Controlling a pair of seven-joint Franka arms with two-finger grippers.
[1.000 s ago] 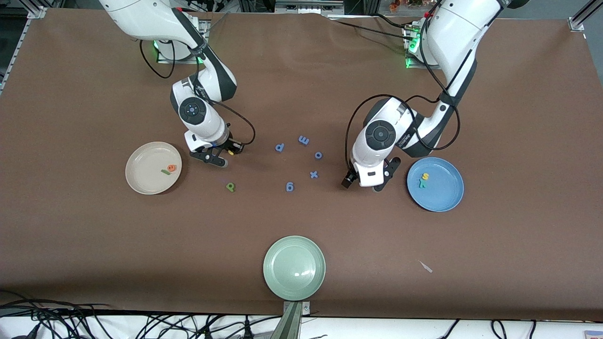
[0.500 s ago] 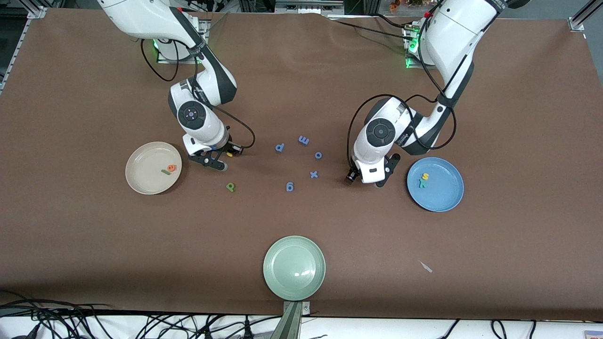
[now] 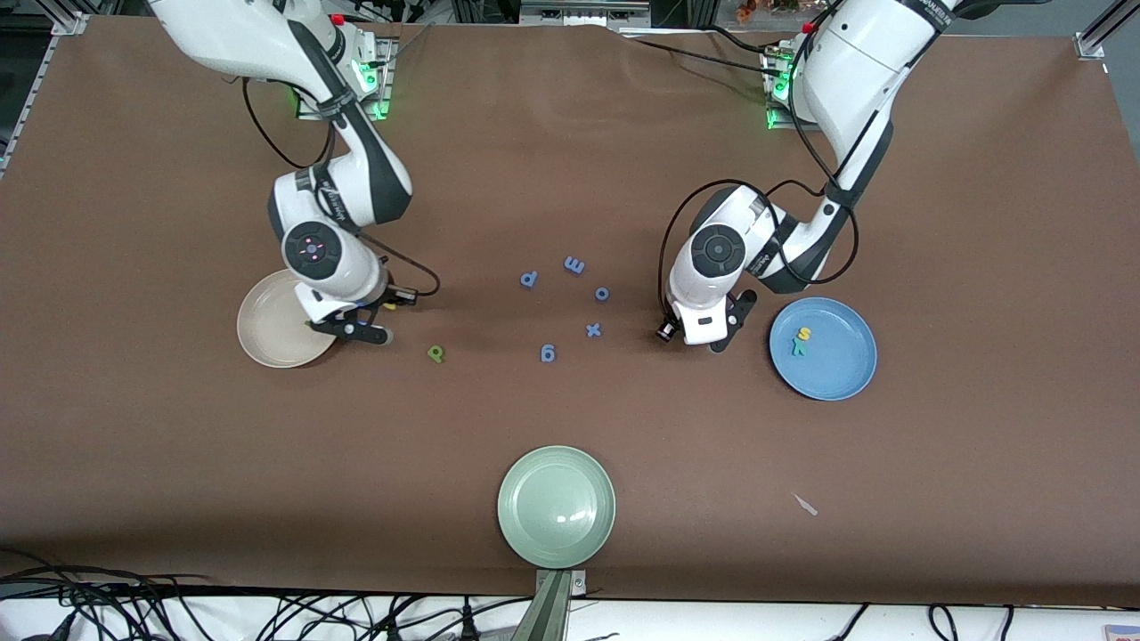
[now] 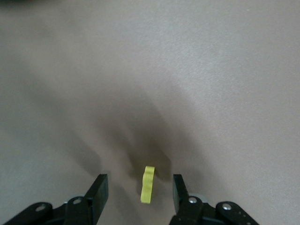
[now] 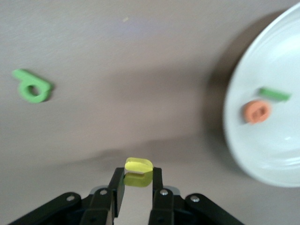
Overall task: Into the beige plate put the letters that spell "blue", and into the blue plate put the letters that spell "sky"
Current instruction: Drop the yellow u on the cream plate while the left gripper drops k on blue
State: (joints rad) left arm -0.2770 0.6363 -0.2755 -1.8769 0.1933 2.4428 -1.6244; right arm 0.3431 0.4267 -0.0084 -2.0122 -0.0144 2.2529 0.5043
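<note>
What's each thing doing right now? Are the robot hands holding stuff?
Right gripper, shut on the yellow u, beside the beige plate.
Left gripper, open, fingers either side of a yellow letter on the table.
Beige plate, holds two letters.
Blue plate, holds two letters.
Green b, lying on the table.

Five blue-purple letters [image 3: 573,303] are crowding the mid tabletop [image 3: 802,178] between the arms. The green b [image 3: 435,353] is lying apart from them, bare tabletop all around it. The pale green plate [image 3: 556,507] is sitting nearest the front camera, well apart from everything.
</note>
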